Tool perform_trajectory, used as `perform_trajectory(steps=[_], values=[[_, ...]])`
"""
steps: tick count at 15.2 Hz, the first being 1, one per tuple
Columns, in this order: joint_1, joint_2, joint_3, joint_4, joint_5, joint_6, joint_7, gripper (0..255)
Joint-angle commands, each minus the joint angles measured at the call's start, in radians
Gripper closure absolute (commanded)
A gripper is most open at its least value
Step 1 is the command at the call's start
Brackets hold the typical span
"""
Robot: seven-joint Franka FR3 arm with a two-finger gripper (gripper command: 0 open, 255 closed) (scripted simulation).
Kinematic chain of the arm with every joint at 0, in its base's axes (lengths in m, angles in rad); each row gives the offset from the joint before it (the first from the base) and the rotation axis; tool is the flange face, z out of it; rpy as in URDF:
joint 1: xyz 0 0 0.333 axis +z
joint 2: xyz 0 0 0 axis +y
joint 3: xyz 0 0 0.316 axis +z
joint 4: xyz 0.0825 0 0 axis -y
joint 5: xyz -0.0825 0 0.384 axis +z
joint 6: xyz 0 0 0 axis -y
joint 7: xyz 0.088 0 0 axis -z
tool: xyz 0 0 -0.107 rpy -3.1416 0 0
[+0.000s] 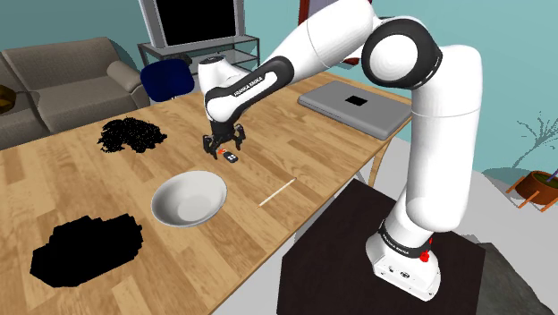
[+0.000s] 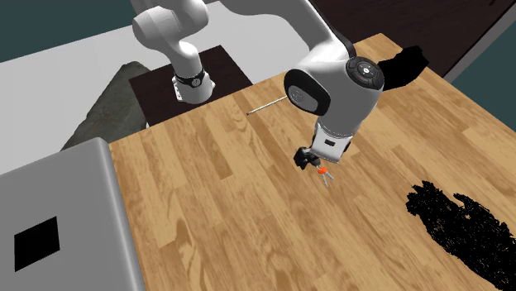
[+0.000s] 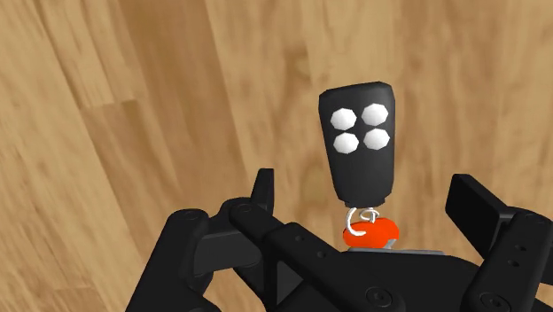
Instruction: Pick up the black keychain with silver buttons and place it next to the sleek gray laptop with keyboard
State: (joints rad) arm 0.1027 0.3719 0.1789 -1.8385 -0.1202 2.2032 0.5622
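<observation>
currently the white arm (image 1: 358,54) reaches down over the light wooden plank desk (image 1: 80,188), and its black two-finger tool (image 1: 224,148) hangs low over a small black keychain fob with four pale round buttons (image 3: 358,142). in the wrist view the tool's fingers (image 3: 262,188) stand spread wide. the fob lies flat on the desk in the gap between them, touched by neither, with its wire ring and orange tag (image 3: 372,235) at the end nearest the palm. in the second exterior view the orange tag peeks out right beneath the tool. in the shoulder view a white round bowl (image 1: 188,199) sits near the fob toward the desk's front edge, and a thin pale stick (image 1: 277,191) lies to the bowl's right. a flat grey laptop with its lid shut and a black square on top (image 1: 356,107) rests at the far right end of the desk, well apart from the fob. a black grainy heap (image 1: 131,134) lies to the tool's left and a solid black blob (image 1: 87,250) sits near the desk's lower left corner. behind the desk stand a grey-brown sofa (image 1: 63,80) and a dark screen on a stand (image 1: 192,22).
</observation>
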Motion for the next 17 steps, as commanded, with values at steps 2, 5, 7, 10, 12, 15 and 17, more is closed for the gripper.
perform_trajectory(steps=[2,5,7,10,12,15,17], values=[[0.000,0.000,0.000,0.000,0.000,0.000,0.000,255],[0.001,-0.002,0.000,-0.002,0.000,0.000,0.001,255],[0.000,0.001,0.000,-0.001,0.000,0.002,0.001,255],[0.000,-0.011,0.001,-0.018,0.001,0.007,0.002,255],[-0.001,-0.007,0.001,0.004,0.002,-0.011,-0.002,255],[-0.002,-0.026,0.003,0.019,0.008,-0.044,-0.006,255],[-0.003,-0.038,0.005,0.030,0.011,-0.067,-0.009,255]])
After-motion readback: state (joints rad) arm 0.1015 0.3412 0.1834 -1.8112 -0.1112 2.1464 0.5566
